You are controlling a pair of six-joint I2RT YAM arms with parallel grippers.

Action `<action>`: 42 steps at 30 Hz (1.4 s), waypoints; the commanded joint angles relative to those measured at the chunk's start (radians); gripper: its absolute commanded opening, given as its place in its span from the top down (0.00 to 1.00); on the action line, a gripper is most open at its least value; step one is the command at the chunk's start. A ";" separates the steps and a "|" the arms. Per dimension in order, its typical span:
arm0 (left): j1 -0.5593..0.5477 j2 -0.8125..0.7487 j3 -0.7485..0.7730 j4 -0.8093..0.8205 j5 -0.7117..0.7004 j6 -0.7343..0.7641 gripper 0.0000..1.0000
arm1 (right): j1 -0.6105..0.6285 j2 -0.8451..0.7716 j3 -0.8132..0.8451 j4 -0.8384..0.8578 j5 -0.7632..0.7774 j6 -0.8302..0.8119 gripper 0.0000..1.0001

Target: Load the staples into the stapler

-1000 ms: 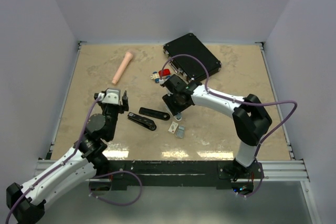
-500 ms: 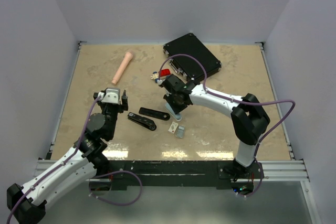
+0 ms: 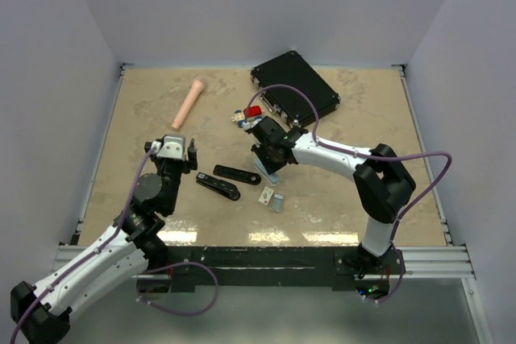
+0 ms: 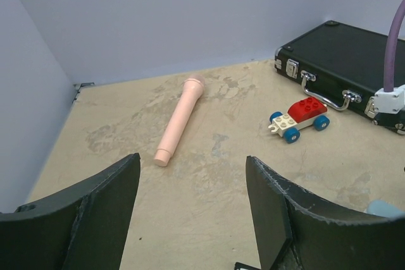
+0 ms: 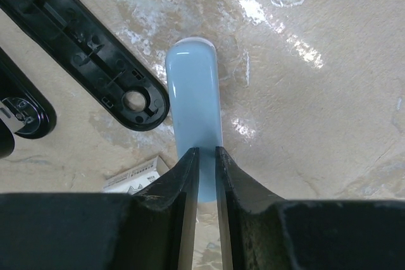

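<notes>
The black stapler lies opened in two parts (image 3: 218, 185) (image 3: 238, 175) at the table's middle; its base with a round hole shows in the right wrist view (image 5: 82, 42). The silvery-grey staples strip (image 3: 277, 201) lies beside the tiny white box (image 3: 266, 195), right of the stapler. My right gripper (image 3: 268, 173) (image 5: 205, 156) hangs just above a light-blue rounded bar (image 5: 193, 105) lying flat on the table, its jaws nearly together with a thin gap, holding nothing. My left gripper (image 3: 172, 151) (image 4: 191, 175) is open and empty, left of the stapler.
A pink cylinder (image 4: 180, 118) lies at the back left. A red, white and blue toy car (image 4: 300, 117) stands in front of a black case (image 4: 342, 61) at the back right. Grey walls enclose the table.
My right wrist has shifted slightly back and left over the light-blue bar. The left arm, the stapler and the staples have not moved.
</notes>
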 commanded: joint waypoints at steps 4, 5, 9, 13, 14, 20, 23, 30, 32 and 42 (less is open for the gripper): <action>0.008 -0.002 0.009 0.032 0.005 0.011 0.28 | 0.010 0.019 0.019 -0.080 -0.036 0.017 0.72; 0.010 -0.002 0.009 0.032 0.005 0.013 0.28 | 0.010 0.008 0.036 -0.097 -0.031 0.017 0.68; 0.011 -0.005 0.007 0.032 0.005 0.011 0.28 | 0.010 -0.038 0.136 -0.129 -0.004 0.020 0.47; 0.011 -0.013 0.009 0.030 0.005 0.011 0.27 | 0.008 -0.040 0.178 -0.137 -0.004 0.015 0.32; 0.013 -0.015 0.009 0.030 0.007 0.011 0.27 | 0.010 -0.035 0.182 -0.140 -0.007 0.014 0.30; 0.011 -0.022 0.009 0.026 0.008 0.007 0.28 | 0.010 0.011 0.170 -0.132 -0.025 0.003 0.28; 0.011 -0.024 0.007 0.027 0.011 0.007 0.27 | 0.010 0.035 0.162 -0.134 -0.031 -0.008 0.29; 0.013 -0.025 0.010 0.023 0.013 0.005 0.28 | 0.010 0.071 0.124 -0.115 -0.039 -0.009 0.39; 0.014 -0.027 0.010 0.021 0.013 0.005 0.27 | 0.007 0.074 0.113 -0.109 -0.037 -0.008 0.45; 0.013 -0.025 0.012 0.018 0.014 0.004 0.27 | -0.097 0.020 0.018 -0.114 0.039 -0.001 0.69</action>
